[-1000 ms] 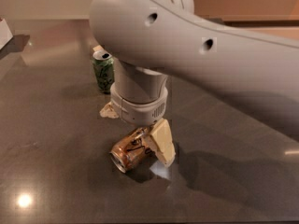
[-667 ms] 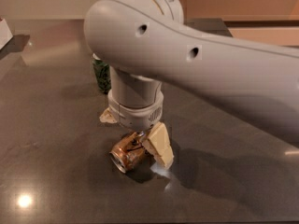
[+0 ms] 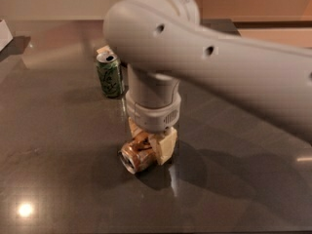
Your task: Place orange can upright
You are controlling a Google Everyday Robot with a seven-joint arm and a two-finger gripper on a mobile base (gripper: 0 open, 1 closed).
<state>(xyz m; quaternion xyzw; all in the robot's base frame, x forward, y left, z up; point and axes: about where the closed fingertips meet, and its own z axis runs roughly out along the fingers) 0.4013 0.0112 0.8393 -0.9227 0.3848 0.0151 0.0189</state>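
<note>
Camera view: jaws clasp the orange can lying sideways on the table; green can upright behind.

- One camera view; it sat high and looked down at a slant across the table toward its far edge.
- The arm came in from the right, very near the lens, and filled the upper frame.
- The hand sat just below frame centre, at the orange can, at mid range.
- The green can stood farther back, left of centre.
</note>
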